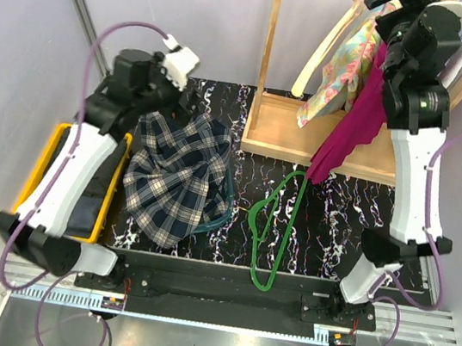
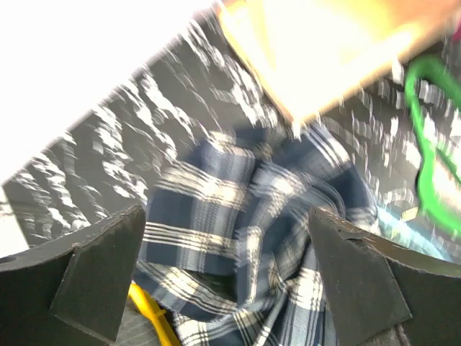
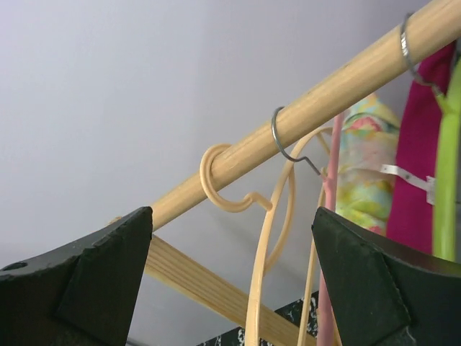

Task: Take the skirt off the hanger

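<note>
The skirt [image 1: 176,178] is heaped near the left edge, with the hanger [image 1: 273,231] laid bare beside it. The left gripper [image 2: 225,216] is spread above the skirt, the right gripper [image 3: 232,216] spread at the rail [image 3: 302,115].

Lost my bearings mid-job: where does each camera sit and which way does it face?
Top external: above and behind, facing down on the table; both arms.
Left wrist: left arm, facing down at the skirt; open left tool.
Right wrist: raised, facing the wooden rail; open right tool.
Shared: top and left wrist show skirt and hanger.
</note>
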`<state>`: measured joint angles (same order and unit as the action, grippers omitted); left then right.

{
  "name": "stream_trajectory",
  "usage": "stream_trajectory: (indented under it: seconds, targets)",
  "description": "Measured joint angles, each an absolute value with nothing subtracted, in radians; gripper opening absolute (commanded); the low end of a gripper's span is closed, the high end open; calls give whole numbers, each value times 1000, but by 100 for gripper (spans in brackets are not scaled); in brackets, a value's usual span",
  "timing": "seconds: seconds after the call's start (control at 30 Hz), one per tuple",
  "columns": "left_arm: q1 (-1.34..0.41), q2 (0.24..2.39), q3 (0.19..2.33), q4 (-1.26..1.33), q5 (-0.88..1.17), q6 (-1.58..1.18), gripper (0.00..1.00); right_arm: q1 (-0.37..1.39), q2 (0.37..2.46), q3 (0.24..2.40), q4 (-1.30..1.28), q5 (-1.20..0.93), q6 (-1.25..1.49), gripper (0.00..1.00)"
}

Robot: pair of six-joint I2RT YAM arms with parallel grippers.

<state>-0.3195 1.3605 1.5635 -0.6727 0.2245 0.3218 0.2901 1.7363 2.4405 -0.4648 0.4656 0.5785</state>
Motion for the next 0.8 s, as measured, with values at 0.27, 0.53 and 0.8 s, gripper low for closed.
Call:
stream_trajectory:
  seconds: [0.27,0.53,0.8]
  targets:
    - [-297,1253,1582,-659,292,226,99,227,1860,2479,-583,264,695,87]
    - [-296,1252,1560,-668,303,208,99,183,1916,2573,-682,217,730,81]
    - [-295,1248,1544,-677,303,209,99,167,1966,2631,-769,215,715,82]
